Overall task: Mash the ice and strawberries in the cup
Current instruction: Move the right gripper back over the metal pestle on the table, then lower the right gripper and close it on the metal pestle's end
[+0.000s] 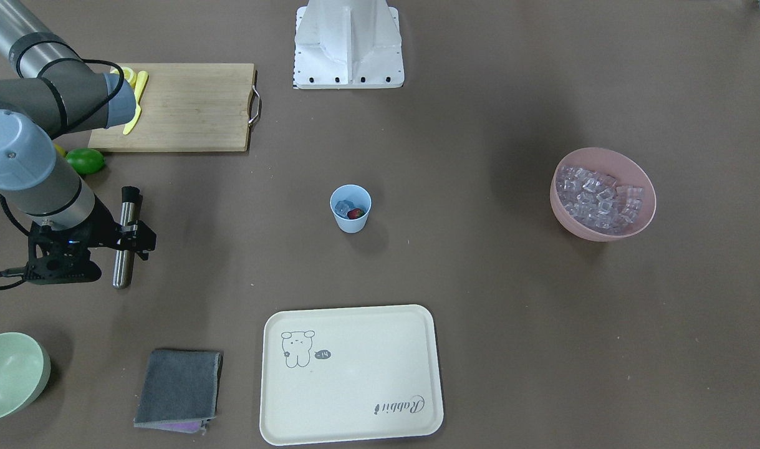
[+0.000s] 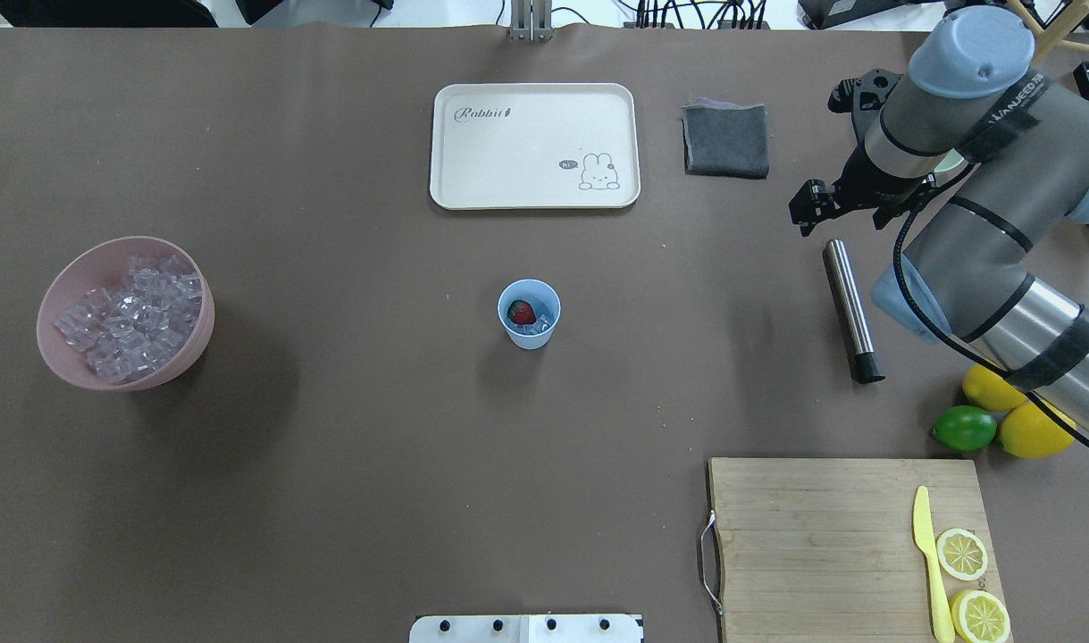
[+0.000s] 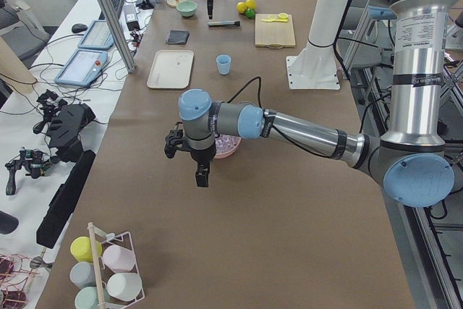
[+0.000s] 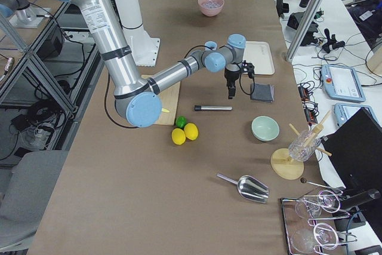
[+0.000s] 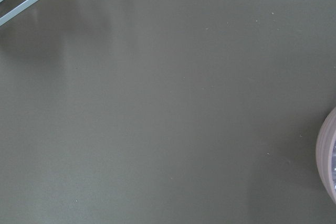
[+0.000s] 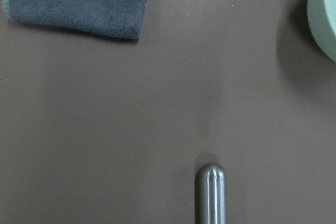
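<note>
1. Writing first: the cream tray (image 1: pixel 355 399) says "Rabbit" in one corner. By its bunny drawing there's a small dark bubble that looks like "hi".
2. A black strap (image 2: pixel 1013 98) on the R arm (image 2: pixel 973 241) has white letters, too small to read right.
3. R gripper (image 2: pixel 808 210) points down over the table (image 1: pixel 479 280), just past one end of the metal rod (image 1: pixel 123 262). The rod lies flat, and the side view shows air between the two. You can't tell how wide the jaws are.
4. L gripper (image 3: pixel 202 179) hangs pointing down near the pink bowl (image 1: pixel 579 227). You only see it from the side, so wide or narrow: can't tell.
5. The cup (image 1: pixel 348 223) stands upright mid-table, well apart from both grippers.
6. Inside the cup: the strawberry (image 1: pixel 355 213) sits next to the ice (image 1: pixel 343 207).
7. The pink bowl is full of more ice.
</note>
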Robot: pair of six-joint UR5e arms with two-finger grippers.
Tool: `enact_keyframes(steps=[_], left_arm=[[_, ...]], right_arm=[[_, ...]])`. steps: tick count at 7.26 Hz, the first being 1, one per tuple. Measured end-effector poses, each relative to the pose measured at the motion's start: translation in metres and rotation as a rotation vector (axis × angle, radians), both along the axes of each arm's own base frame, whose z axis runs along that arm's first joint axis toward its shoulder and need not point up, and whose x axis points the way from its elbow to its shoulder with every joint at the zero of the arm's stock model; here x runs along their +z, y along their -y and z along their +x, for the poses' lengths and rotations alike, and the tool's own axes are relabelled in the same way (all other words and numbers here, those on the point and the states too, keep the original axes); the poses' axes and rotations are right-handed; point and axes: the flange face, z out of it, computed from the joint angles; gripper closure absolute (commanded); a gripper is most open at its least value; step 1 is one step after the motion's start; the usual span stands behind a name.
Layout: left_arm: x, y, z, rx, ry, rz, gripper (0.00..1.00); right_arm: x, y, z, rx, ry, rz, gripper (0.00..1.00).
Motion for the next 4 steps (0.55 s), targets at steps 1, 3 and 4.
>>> enact_keyframes(steps=[1,3,4], left_arm=[[-0.001,0.000,0.000,0.000,0.000,0.002,0.02],[-0.002,0.000,0.000,0.000,-0.001,0.009,0.02],[-0.003,0.000,0.000,-0.001,-0.002,0.017,0.02]], right_arm=[[0.024,0.007,-0.005,0.001,0.011,0.012,0.00],[0.051,0.009,-0.006,0.004,0.014,0.010,0.02],[0.055,0.007,-0.005,-0.001,0.019,-0.001,0.02]])
